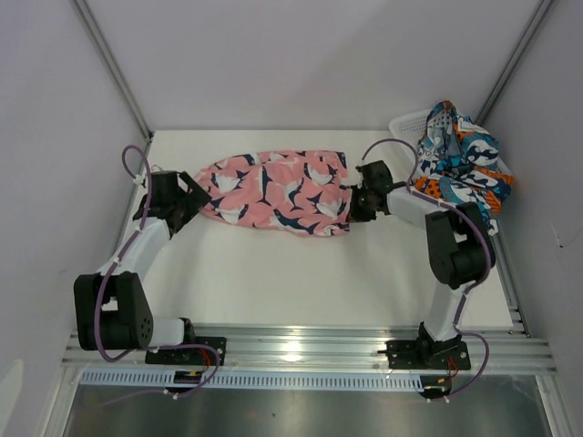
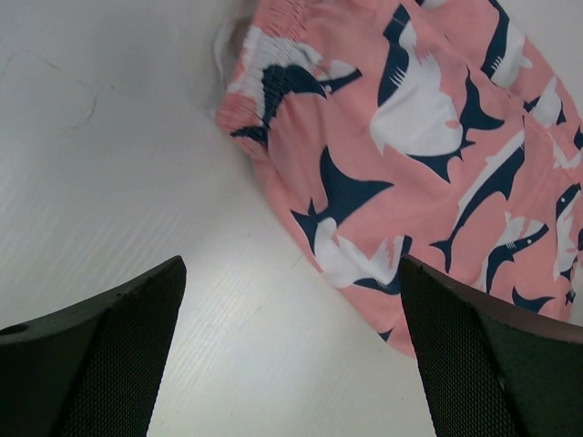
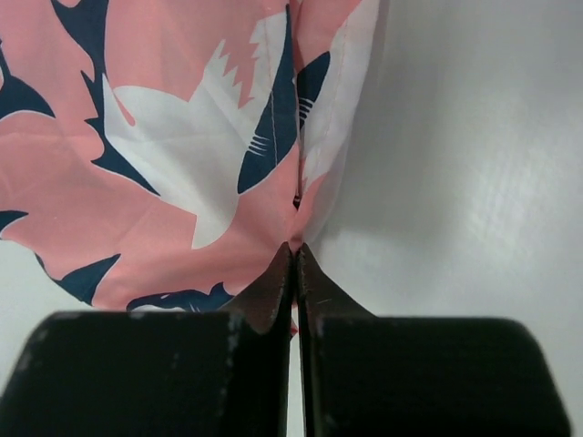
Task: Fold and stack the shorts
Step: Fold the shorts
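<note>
Right pincer (image 3: 293,259): clenched on the hem edge of the pink shark-print shorts (image 1: 273,191), with a nip of cloth caught between its tips. The garment lies spread on the table (image 1: 273,282) directly ahead of it. In my judgement this is a corner hold, taken to draw that end outward and straighten the shorts.

Left pincer (image 2: 290,273): released, jaws wide, low over the table and gripping nothing. The elastic waistband end lies just ahead, toward its right finger.

Count: shorts, two. The blue, teal and orange shorts (image 1: 463,164) lie heaped on the white mesh basket (image 1: 408,121), behind the right pincer and well apart from it, not yet handled. Baskets, one. Pincers, two.
</note>
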`<state>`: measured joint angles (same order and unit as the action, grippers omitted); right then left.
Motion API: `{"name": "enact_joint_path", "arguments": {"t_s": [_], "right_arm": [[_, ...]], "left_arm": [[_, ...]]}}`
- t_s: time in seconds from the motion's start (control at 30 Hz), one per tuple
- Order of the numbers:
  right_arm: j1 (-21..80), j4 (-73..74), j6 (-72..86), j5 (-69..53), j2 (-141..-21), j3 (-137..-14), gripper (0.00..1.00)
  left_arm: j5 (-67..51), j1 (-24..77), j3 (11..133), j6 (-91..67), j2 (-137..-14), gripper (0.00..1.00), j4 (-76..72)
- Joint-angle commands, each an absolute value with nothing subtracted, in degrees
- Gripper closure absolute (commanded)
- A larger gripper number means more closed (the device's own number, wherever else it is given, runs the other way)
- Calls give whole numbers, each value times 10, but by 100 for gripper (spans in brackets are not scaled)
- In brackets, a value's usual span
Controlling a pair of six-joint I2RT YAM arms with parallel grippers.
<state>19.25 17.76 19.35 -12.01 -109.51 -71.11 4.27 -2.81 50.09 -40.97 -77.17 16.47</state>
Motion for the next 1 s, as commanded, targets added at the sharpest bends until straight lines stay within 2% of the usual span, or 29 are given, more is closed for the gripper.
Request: {"name": "enact_joint_path", "arguments": {"t_s": [0.0, 0.07, 0.1, 0.13, 0.2, 0.27, 0.4, 0.53, 0.8, 0.97], "right_arm": [[170, 214, 174, -19, -1025, -666, 100], [145, 223, 178, 0, -995, -656, 100], [142, 226, 179, 12, -987, -656, 96], [142, 229, 181, 40, -971, -659, 75], [155, 243, 182, 61, -958, -669, 47], [169, 253, 182, 91, -944, -692, 36], [210, 251, 173, 88, -936, -740, 36], [279, 205, 168, 7, -959, -781, 35], [377, 108, 183, -52, -1099, -862, 37], [425, 104, 171, -55, -1191, -950, 33]], "left_arm": [[44, -18, 482, -423, -738, 1, 128], [36, -14, 480, -418, -739, 1, 125], [32, -14, 479, -417, -742, 1, 121], [27, -13, 479, -415, -744, 1, 120], [15, -11, 481, -409, -756, 1, 113], [10, -11, 485, -406, -766, 1, 110], [4, -11, 494, -388, -798, 1, 98], [-11, -18, 536, -363, -840, 1, 85], [-41, -52, 640, -352, -928, 1, 98], [-44, -54, 679, -359, -954, 1, 120]]}}
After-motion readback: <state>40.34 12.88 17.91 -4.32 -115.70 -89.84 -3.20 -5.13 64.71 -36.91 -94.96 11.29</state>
